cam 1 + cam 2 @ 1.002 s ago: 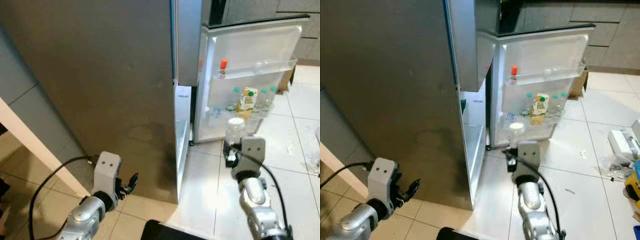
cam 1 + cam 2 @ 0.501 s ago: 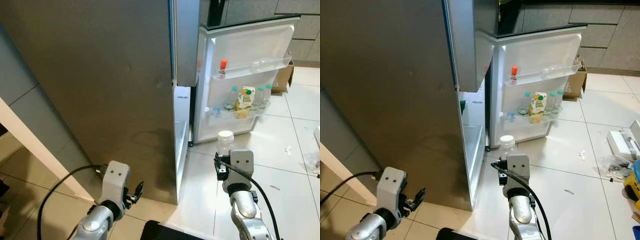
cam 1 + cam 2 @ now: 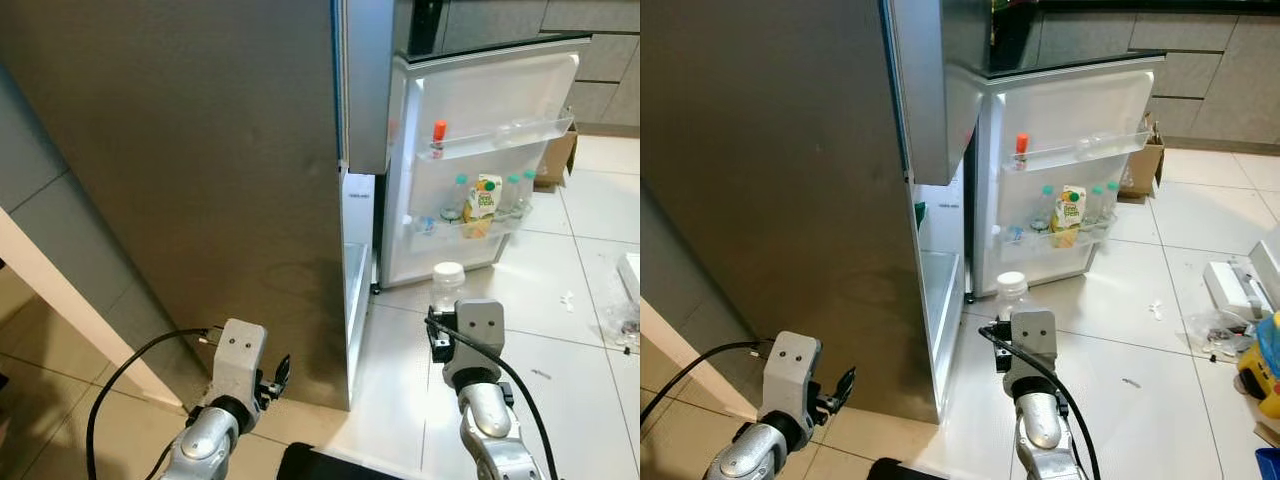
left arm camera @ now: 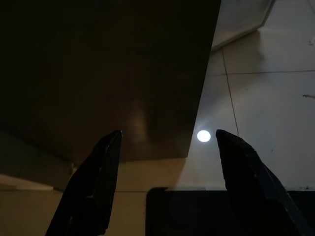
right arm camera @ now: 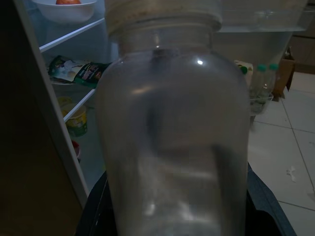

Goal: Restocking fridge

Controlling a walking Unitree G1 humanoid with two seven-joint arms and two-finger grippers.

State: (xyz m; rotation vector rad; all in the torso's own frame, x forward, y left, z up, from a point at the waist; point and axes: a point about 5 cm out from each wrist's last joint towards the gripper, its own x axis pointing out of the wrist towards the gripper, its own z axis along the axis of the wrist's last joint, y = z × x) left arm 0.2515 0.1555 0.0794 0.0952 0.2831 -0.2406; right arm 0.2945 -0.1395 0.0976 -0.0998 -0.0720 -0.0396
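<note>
A pale tiled floor (image 3: 1140, 350) carries a brown cardboard box (image 3: 1146, 160) beside the open fridge door, a white boxy appliance (image 3: 1232, 290), a yellow object (image 3: 1262, 375) and small scattered scraps (image 3: 1155, 310).

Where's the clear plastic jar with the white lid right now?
The clear plastic jar with the white lid sits in the right gripper, low before the open fridge door.
</note>
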